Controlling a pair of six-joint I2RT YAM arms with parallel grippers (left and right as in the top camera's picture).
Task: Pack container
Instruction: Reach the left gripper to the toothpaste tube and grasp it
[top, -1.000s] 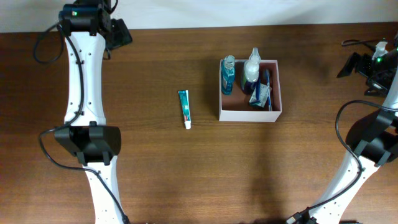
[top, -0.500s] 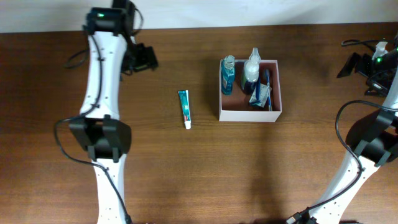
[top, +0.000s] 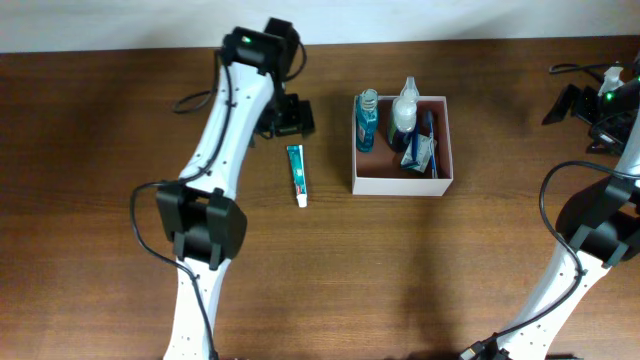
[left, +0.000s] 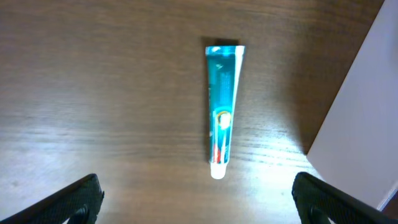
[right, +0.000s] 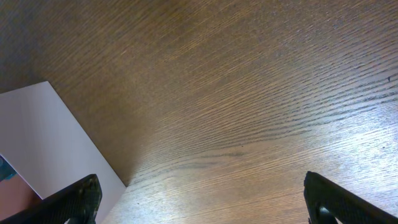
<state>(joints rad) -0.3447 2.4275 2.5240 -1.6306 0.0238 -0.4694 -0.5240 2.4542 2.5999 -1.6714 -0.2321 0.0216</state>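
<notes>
Hovering near the toothpaste (left: 222, 106), left jaws spread wide

Dark brown wood-grain table (top: 480, 260). Lying flat on it, a teal toothpaste tube (top: 296, 173), white cap toward the near edge. Off to its right, standing upright side by side, a blue bottle (top: 367, 122) and a white-topped spray bottle (top: 404, 112). Just beside these, a green-white packet (top: 420, 155).
</notes>
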